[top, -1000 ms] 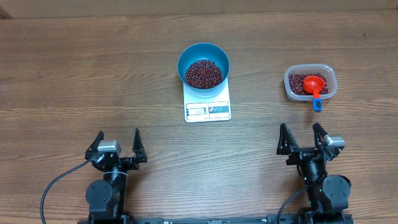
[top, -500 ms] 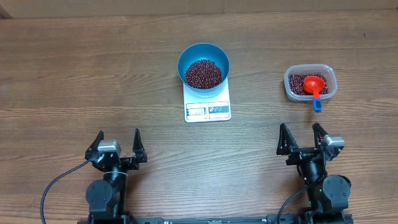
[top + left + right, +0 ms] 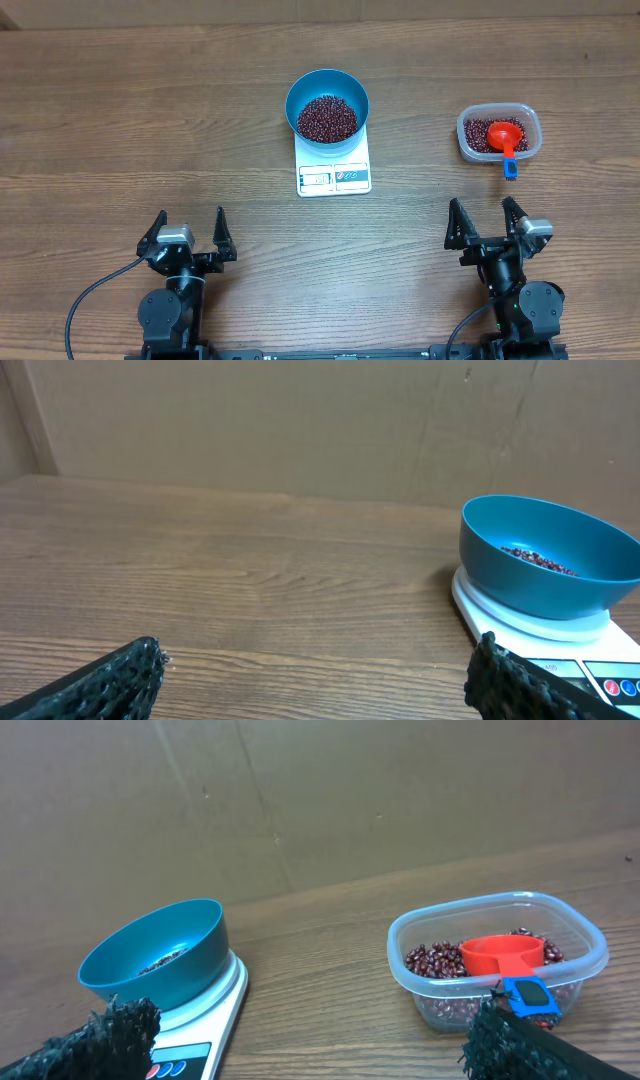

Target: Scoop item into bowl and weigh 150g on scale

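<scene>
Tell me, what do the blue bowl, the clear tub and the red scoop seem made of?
Blue bowl: probably plastic, smooth, evenly coloured, soft sheen. Clear tub: thin plastic, glossy; beans show through its wall. Red scoop: likely moulded plastic, solid bright colour, slightly shiny.

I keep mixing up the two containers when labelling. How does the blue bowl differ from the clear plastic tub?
The bowl is round and opaque blue; the tub is a clear rounded rectangle. The bowl sits on the scale; the tub rests straight on the table. The tub holds a red scoop; the bowl has none. Both hold dark red beans.
</scene>
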Available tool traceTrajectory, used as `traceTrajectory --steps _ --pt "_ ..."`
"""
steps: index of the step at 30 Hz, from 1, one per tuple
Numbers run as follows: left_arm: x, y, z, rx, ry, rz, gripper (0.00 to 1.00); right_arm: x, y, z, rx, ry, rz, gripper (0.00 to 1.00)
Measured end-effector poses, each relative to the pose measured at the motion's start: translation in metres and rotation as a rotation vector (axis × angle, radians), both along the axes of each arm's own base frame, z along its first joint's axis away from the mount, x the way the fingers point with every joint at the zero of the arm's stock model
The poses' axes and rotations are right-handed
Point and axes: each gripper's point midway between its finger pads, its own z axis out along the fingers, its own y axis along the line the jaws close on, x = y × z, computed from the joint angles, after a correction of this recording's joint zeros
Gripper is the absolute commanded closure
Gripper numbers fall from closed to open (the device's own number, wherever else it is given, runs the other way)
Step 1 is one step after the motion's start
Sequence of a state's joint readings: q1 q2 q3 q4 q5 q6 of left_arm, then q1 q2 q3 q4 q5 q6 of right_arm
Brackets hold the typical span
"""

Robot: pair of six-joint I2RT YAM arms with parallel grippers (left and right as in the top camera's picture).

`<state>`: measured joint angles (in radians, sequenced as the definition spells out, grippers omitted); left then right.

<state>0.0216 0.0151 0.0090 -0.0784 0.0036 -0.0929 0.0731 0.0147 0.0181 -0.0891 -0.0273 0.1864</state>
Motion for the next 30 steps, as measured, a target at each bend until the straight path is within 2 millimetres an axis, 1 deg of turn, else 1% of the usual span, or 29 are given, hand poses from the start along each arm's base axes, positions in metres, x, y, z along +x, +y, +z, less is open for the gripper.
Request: traceTrajectory --steps 7,13,18,30 --pt "0.0 0.0 0.0 0.0 0.0 0.0 0.01 -0.002 0.014 0.003 -0.083 -0.028 0.084 0.0" --pt "0.0 0.0 0.0 0.0 0.0 0.0 0.0 -0.004 0.02 0.003 -0.16 -0.043 0.122 0.0" --pt "0.0 0.0 0.0 0.0 0.0 0.0 0.0 -0.004 0.021 0.003 -0.199 -0.051 0.13 0.0" --pt "0.0 0.0 0.0 0.0 0.0 0.0 0.0 -0.004 0.021 0.003 -0.226 -0.056 0.13 0.0"
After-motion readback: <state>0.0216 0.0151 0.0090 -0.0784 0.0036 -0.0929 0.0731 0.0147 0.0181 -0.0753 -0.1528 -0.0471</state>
